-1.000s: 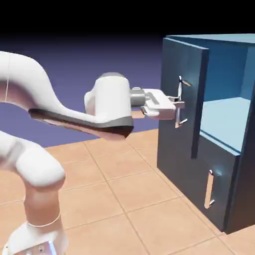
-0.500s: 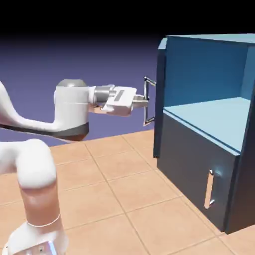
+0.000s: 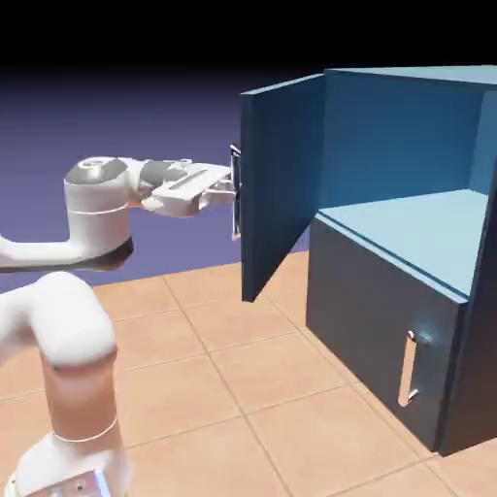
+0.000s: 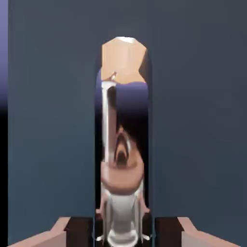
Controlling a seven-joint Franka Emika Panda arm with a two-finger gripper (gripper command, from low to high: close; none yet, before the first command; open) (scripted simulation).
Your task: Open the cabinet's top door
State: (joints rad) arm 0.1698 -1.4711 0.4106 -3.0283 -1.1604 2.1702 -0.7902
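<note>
Tiled floor (image 3: 184, 388), violet backdrop. Gripper (image 3: 231, 184) clamped on the top door's handle (image 3: 236, 194), one finger each side, presumably so it can drag the panel. Top door (image 3: 280, 184) swung wide of the cabinet (image 3: 408, 73); lower door (image 3: 374, 335) shut below, nothing visibly blocking the swing.

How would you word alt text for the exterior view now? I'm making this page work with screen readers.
A white robot arm's claw grips the long silver handle of a blue cabinet's top door, which stands wide open; the lower door is closed.
</note>
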